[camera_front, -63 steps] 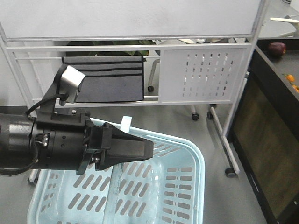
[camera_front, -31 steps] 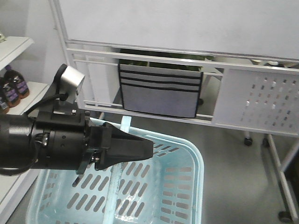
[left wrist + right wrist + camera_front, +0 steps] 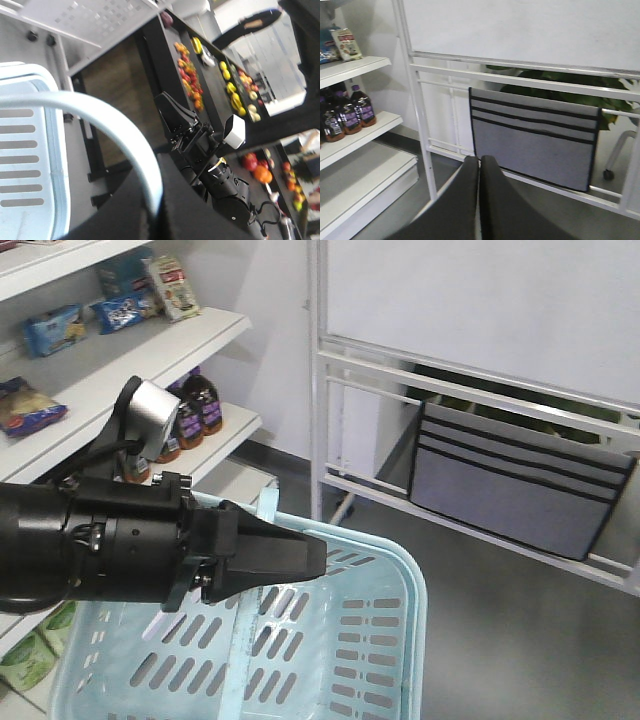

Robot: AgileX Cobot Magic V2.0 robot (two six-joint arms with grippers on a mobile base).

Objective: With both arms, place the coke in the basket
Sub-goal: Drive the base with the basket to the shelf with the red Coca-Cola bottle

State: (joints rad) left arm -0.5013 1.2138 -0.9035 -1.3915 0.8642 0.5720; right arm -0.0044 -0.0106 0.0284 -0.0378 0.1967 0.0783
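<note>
The light blue basket (image 3: 405,575) hangs low in the front view, and its slotted wall also shows in the left wrist view (image 3: 25,150). My left gripper (image 3: 316,558) reaches across it from the left. In the left wrist view the left gripper (image 3: 156,172) is shut on the basket's pale curved handle (image 3: 100,107). The right gripper (image 3: 479,159) is shut with nothing between its fingers. From the left wrist view the right gripper (image 3: 165,100) hangs in the air beyond the basket. The coke is out of view.
White shelves on the left carry snack packets (image 3: 60,325) and dark bottles (image 3: 195,405), also seen as bottles (image 3: 350,112). Ahead is a white rack with a grey fabric organiser (image 3: 520,485) (image 3: 535,145). Dark tables with fruit (image 3: 200,75) stand behind the right arm.
The whole front view has swung left: the rack and grey organiser slid to the right and the shelves came into sight. The left arm and basket keep their place in the frame.
</note>
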